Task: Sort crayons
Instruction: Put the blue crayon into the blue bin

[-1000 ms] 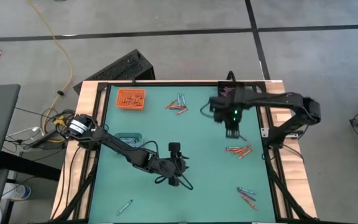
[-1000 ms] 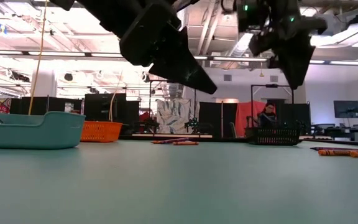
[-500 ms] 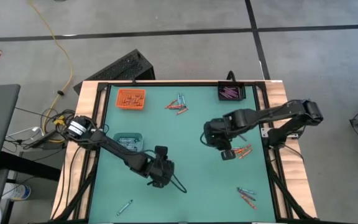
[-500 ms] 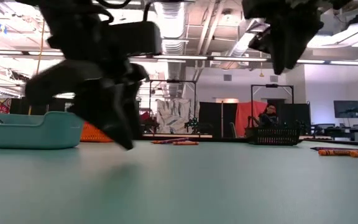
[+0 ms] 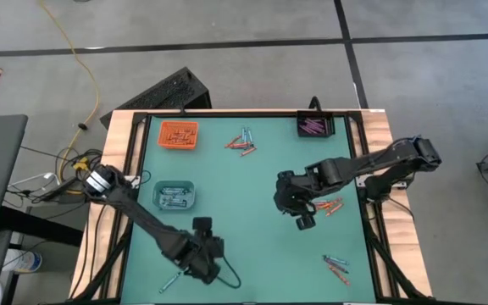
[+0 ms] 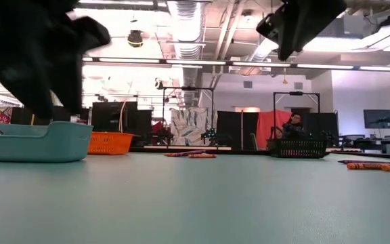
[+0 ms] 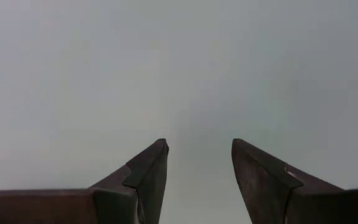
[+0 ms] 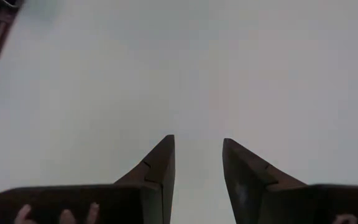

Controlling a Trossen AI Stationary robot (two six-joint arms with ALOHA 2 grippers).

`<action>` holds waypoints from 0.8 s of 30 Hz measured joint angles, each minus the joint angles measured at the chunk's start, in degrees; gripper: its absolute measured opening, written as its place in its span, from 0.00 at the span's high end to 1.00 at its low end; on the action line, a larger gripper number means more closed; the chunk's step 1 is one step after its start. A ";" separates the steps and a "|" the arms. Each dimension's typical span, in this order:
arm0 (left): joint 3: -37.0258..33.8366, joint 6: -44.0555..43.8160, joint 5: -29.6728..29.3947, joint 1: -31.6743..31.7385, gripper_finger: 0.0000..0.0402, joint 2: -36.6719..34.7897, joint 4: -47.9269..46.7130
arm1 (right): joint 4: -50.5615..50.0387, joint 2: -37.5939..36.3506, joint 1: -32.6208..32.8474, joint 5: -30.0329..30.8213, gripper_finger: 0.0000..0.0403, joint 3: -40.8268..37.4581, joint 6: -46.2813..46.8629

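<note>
Small crayons lie flat on the green table in loose groups: one at the far middle (image 5: 242,142), one at the right (image 5: 335,205), one at the near right (image 5: 337,266). A single blue-grey crayon (image 5: 169,282) lies near the front edge. My left gripper (image 5: 203,261) hangs open above bare table just right of that single crayon, with nothing between its fingers (image 7: 197,144). My right gripper (image 5: 301,219) hangs open just left of the right-hand group, also with nothing between its fingers (image 8: 197,138).
An orange tray (image 5: 178,134) stands at the far left, a teal tray (image 5: 174,196) at the left and a black tray (image 5: 315,125) with purple crayons at the far right. The table's wooden rim (image 5: 125,169) frames the mat. A person sits in the room beyond (image 6: 291,127).
My left gripper has swung from the table's middle toward the near left, coming close to the single crayon. My right gripper has swung from beside the black tray toward the near edge, to the left of the right-hand group. No crayon has moved.
</note>
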 joint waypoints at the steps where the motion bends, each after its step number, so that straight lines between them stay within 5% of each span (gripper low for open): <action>1: 0.73 -1.81 -0.01 -0.91 0.58 0.00 -0.48 | 0.48 0.00 0.60 0.02 0.68 0.00 0.00; 24: 2.09 -45.84 6.35 -18.87 0.58 -0.02 -4.38 | 5.44 9.29 14.90 0.17 0.68 -0.04 1.62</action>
